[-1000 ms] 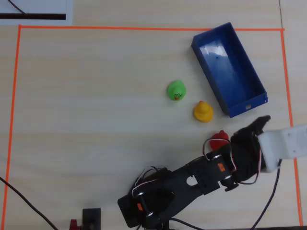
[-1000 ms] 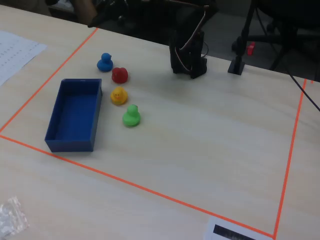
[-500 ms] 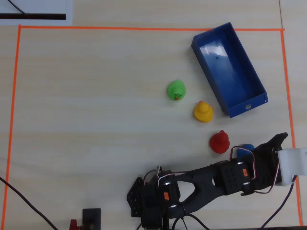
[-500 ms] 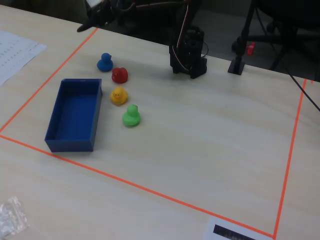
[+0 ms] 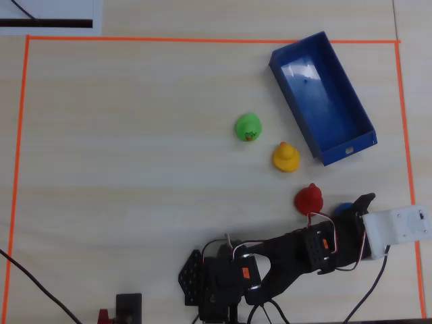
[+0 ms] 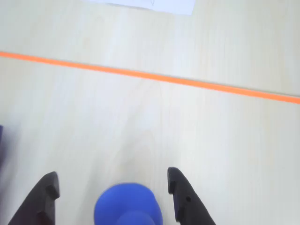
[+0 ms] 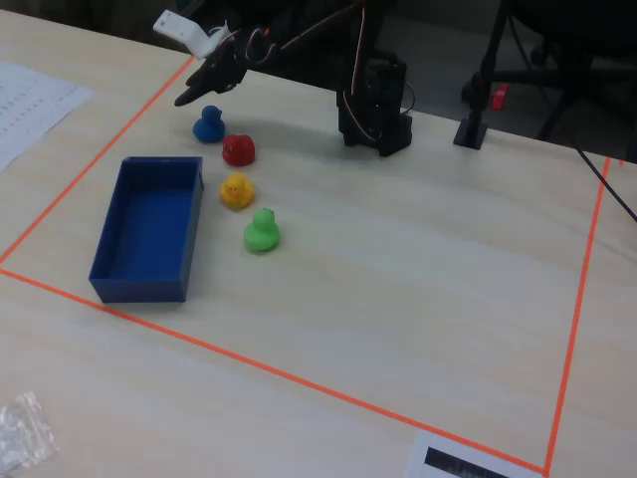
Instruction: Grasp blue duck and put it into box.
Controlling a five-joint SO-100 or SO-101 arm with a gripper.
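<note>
- Gripper hangs above the blue duck; in the wrist view the two dark fingers stand spread, one on each side of the duck, neither visibly touching it.
- Fixed view: blue duck sits on the tabletop near the taped orange line on that view's left side, at the far end of a row of ducks. The gripper tip is just above and beside it.
- Overhead view: only a sliver of the blue duck shows; the arm covers the rest. It lies toward the lower right of the taped rectangle.
- Red duck sits just beside the blue one, apart by a narrow gap. Yellow duck comes next, then green duck, each near its neighbour and not touching.
- Box is a long deep-blue open tray, upright, lying near the left taped edge in the fixed view, with the yellow duck close to its long wall. In the overhead view the box sits in the upper right corner of the taped area, set at an angle; its glossy floor shows nothing inside.
- Arm base stands at the far edge of the table in the fixed view.
- Wrist view: orange tape line crosses the pale wood tabletop ahead of the gripper.
</note>
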